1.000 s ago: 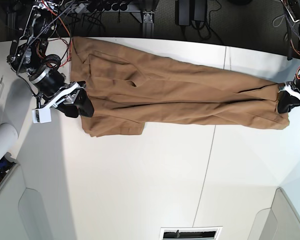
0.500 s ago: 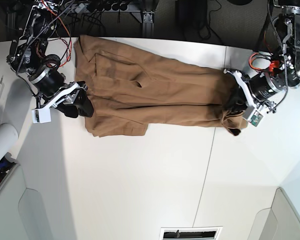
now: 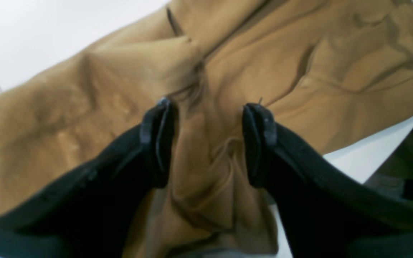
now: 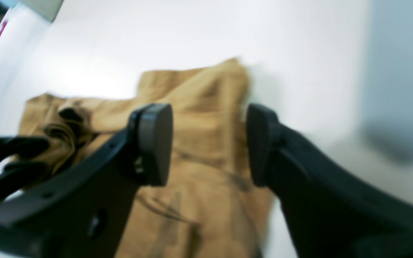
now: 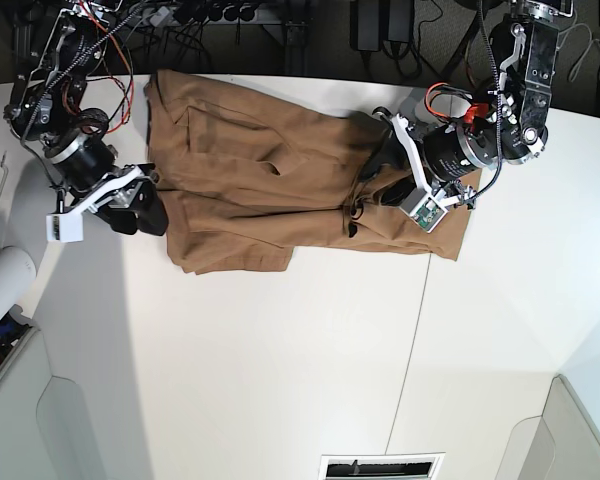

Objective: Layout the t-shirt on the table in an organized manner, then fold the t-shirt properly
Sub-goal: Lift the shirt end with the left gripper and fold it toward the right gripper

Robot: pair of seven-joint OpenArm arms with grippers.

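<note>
Soft, creased tan t-shirt (image 5: 260, 190) — both black end effectors, left (image 3: 206, 139) and right (image 4: 210, 143), spread apart.

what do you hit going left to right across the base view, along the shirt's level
right gripper → t-shirt → left gripper → bare table

The t-shirt (image 5: 270, 190) lies across the far part of the tabletop (image 5: 280, 360). The right gripper (image 5: 148, 207) sits at its left edge; the left gripper (image 5: 378, 180) is over its bunched right end.
</note>
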